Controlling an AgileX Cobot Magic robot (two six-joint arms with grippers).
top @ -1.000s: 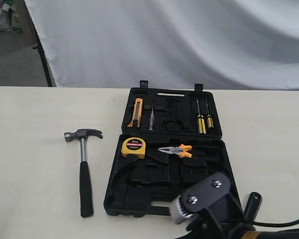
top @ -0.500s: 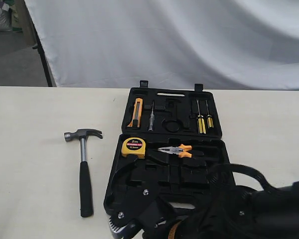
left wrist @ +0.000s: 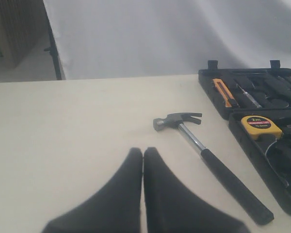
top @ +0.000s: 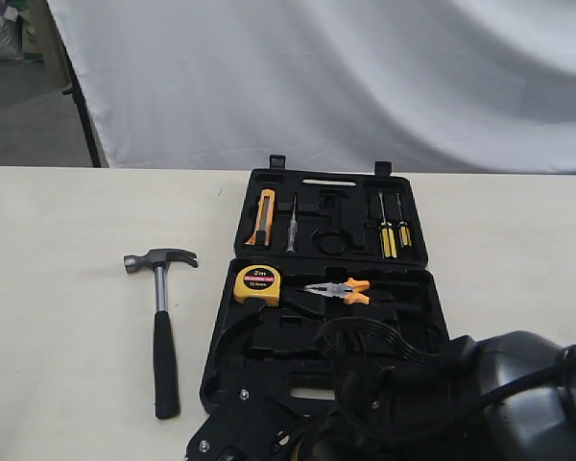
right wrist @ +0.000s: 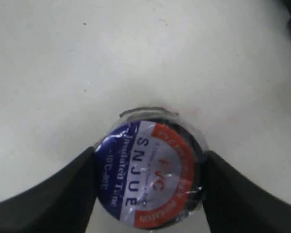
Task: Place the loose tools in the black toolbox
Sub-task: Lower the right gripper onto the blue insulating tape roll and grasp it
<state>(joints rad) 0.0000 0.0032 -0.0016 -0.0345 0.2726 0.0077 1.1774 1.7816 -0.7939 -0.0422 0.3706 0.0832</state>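
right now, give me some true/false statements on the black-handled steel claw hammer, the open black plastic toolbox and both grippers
1. The steel-headed claw hammer with black rubber handle lies inside the black moulded-plastic toolbox. False: it lies on the table, left of the toolbox in the exterior view.
2. The right gripper has a finger on each side of the small dark tape roll with its blue-and-red label. True.
3. The left gripper is wide open. False: its fingers are pressed together, holding nothing.
4. The yellow tape measure sits in the toolbox beside the orange-handled pliers. True.
5. The toolbox is closed. False: both halves lie open.
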